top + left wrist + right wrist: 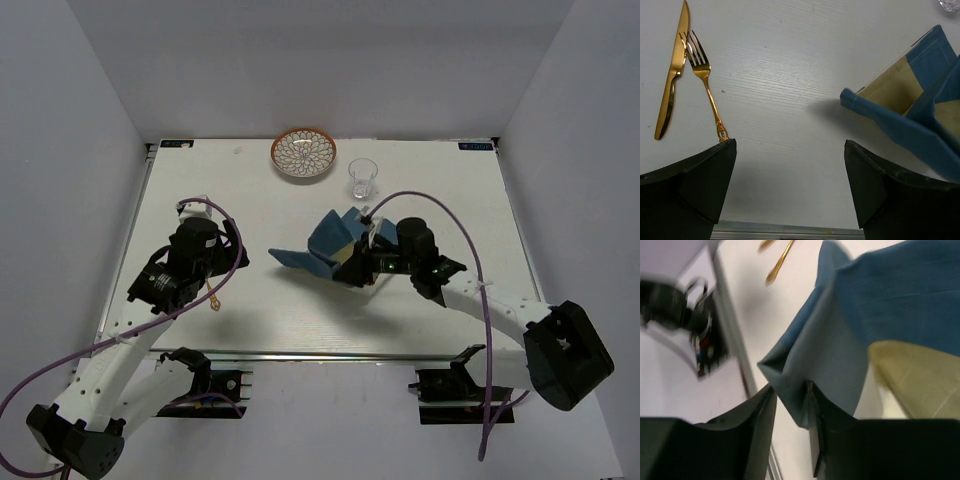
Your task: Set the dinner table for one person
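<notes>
The white dinner table (450,215) carries a blue-and-tan placemat (322,245), crumpled and partly lifted at its middle. My right gripper (363,263) is opening on a blue fold of the placemat (840,355), with cloth between the jaws (790,396). My left gripper (790,145) is open and empty above the near left of the table. A gold knife (671,82) and gold fork (704,82) lie side by side ahead of its left finger. In the top view only the fork's handle end (215,298) shows.
A patterned plate (303,155) and a clear glass (362,178) stand at the far edge. The metal near rail (790,230) runs just below my left gripper. The placemat's near corner (855,100) lies to the right of my left gripper.
</notes>
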Available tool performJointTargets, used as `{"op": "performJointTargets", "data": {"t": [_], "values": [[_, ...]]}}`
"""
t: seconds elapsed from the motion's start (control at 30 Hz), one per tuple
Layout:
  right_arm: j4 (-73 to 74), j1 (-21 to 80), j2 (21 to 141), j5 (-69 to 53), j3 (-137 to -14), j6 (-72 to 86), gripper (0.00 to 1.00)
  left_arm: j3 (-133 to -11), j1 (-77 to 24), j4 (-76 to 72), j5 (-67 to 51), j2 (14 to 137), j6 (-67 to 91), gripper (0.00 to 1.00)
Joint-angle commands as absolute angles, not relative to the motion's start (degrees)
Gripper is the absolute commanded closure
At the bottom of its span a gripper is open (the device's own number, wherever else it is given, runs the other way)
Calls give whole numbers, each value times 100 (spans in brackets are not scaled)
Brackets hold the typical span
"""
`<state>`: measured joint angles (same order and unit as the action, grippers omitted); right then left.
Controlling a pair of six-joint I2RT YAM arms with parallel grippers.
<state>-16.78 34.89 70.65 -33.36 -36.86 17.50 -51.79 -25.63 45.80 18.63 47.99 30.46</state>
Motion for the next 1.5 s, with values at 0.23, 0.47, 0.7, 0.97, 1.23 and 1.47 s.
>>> {"op": "performJointTargets", "data": {"t": [0.23, 0.47, 0.7, 0.97, 1.23, 1.47], "values": [[-1801, 4745, 5785, -4245, -2227, 1669, 17, -5221, -2575, 4500, 1934, 4711, 3050, 2], [-732, 4896, 3912, -506, -1679, 3767, 11, -5291, -2575, 4737, 2170, 4667, 3347, 2], [-340, 5115, 4489, 62, -1477, 6132, 11, -5309, -2646, 5142, 1927, 4948, 4297, 2], [-1855, 6510, 5958, 252, -1546, 7092, 11, -4694, -2646, 4702, 1503, 5300, 4720, 2], [-3066, 7092, 6995, 1142, -1319, 8155, 20, -4465, -2646, 4641, 1398, 5159, 4772, 2], [-3973, 7295, 7620, 1819, -1195, 8437, 51, -4324, -2646, 4614, 1292, 4826, 4729, 2]]}}
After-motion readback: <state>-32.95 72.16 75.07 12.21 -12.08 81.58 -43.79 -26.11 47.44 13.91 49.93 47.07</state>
